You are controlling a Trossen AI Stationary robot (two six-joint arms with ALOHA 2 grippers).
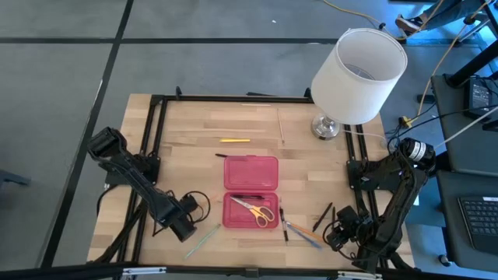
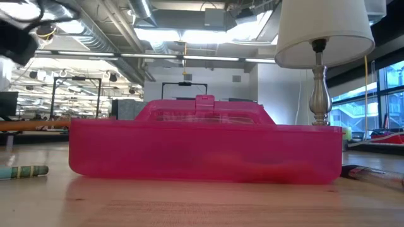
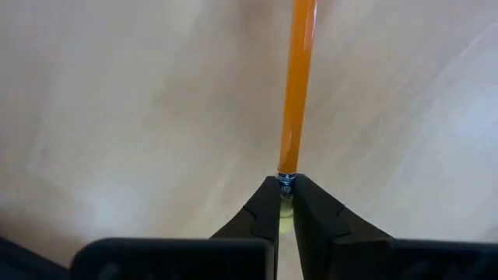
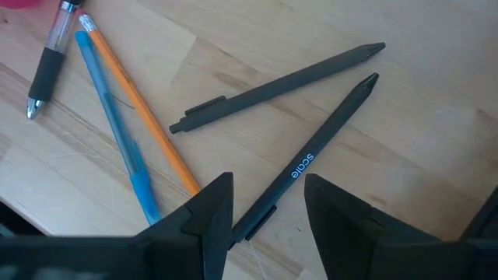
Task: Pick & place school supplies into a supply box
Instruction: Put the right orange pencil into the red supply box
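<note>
Down at the near left of the table, the left gripper (image 3: 286, 204) has its jaws pinched shut on the eraser end of an orange pencil (image 3: 297, 85), which runs straight out from the fingertips. Rightward, the open supply box (image 1: 250, 173) sits mid-table with scissors (image 1: 255, 209) inside. At the near right, the right gripper (image 4: 266, 204) hovers with jaws part open over two black pens (image 4: 311, 159).

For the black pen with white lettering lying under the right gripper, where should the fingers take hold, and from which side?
Grip the black lettered pen mid-barrel, near the lettering, coming straight down with the right gripper open across it. It lies flat on the table, slim and straight, clear of the other black pen there.
</note>
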